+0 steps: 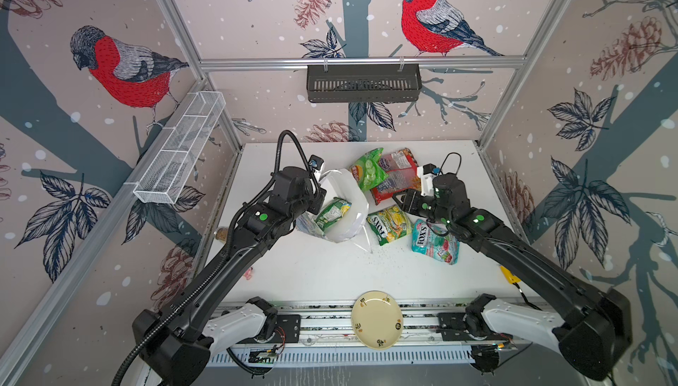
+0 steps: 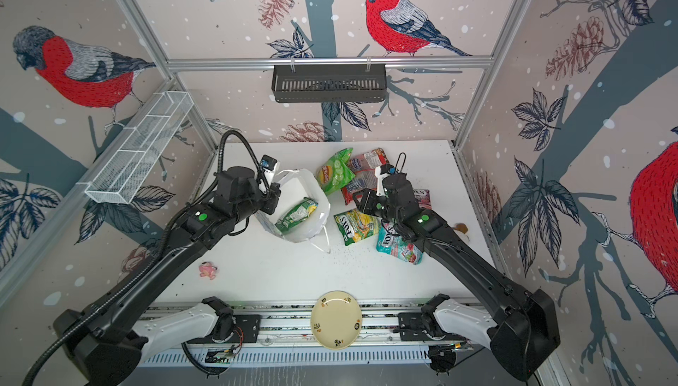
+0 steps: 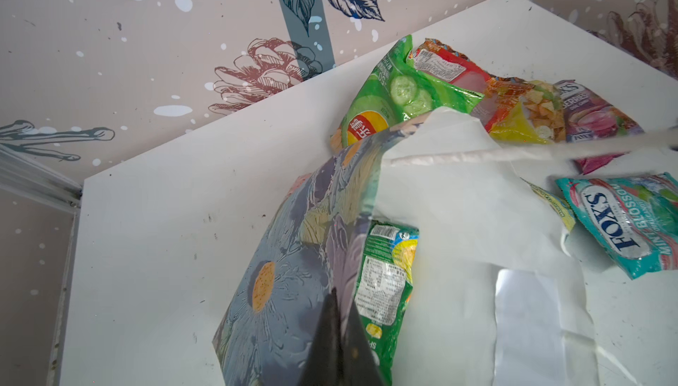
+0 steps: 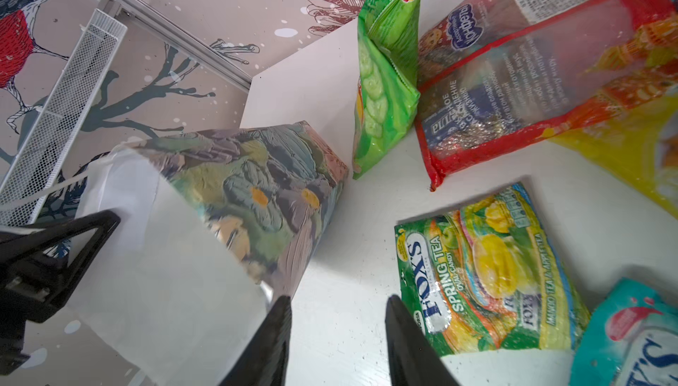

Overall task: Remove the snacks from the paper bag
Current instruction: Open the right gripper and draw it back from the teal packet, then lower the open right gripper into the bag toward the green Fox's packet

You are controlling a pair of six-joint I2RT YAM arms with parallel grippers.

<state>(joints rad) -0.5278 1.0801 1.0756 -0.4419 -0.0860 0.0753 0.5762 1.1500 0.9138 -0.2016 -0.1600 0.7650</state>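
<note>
In both top views, a cream plate (image 1: 376, 320) sat at the 6 o'clock edge of the table (image 1: 312, 274). Near the middle, the paper bag (image 1: 339, 186) leaned open with its white lining showing and one green packet (image 1: 333, 212) inside.

Your left gripper (image 3: 335, 314) had its jaws pressed together on the bag's floral wall. Your right gripper (image 4: 337, 303) hung spread and empty at the bag's 3 o'clock, above the packets outside the bag.

The teal packet (image 1: 434, 243) lay at the bag's 4 o'clock. The cucumber packet (image 1: 368, 167) and red packet (image 1: 398, 178) lay at 1 o'clock.

The packet inside looked light, glossy and probably slippery. You would likely do best pinching its flat sealed end. The bag seemed thin and easy to crush.

Only the wrist views showed the yellow packet (image 3: 517, 123), which your right arm covered from above. The right wrist view alone showed the gap between that gripper's jaws.
</note>
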